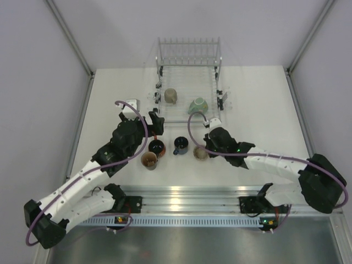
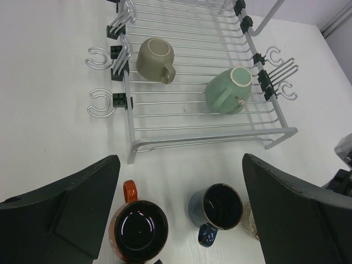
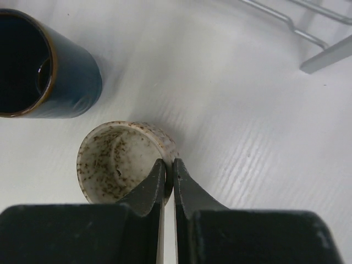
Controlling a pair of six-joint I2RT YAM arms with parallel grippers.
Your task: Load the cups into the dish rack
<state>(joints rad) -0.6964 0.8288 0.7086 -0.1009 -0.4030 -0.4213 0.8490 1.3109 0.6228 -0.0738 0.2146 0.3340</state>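
My right gripper (image 3: pixel 169 166) is shut on the rim of a speckled beige cup (image 3: pixel 113 159) that stands upright on the table, one finger inside and one outside. A dark blue cup (image 3: pixel 49 69) stands just to its left. My left gripper (image 2: pixel 180 168) hangs open above an orange-brown cup (image 2: pixel 137 231) with a black inside and the dark blue cup (image 2: pixel 220 208), gripping nothing. The dish rack (image 2: pixel 165 140) holds a beige cup (image 2: pixel 155 59) and a mint-green cup (image 2: pixel 226 91), both upside down. In the top view the right gripper (image 1: pixel 203 146) is at the speckled cup (image 1: pixel 201 153).
A brownish cup (image 1: pixel 149 160) stands in front of the orange-brown cup (image 1: pixel 157 146). The rack (image 1: pixel 215 82) has upright tines at its far end and wire hooks along its sides. Grey walls close in the table on the left, right and back.
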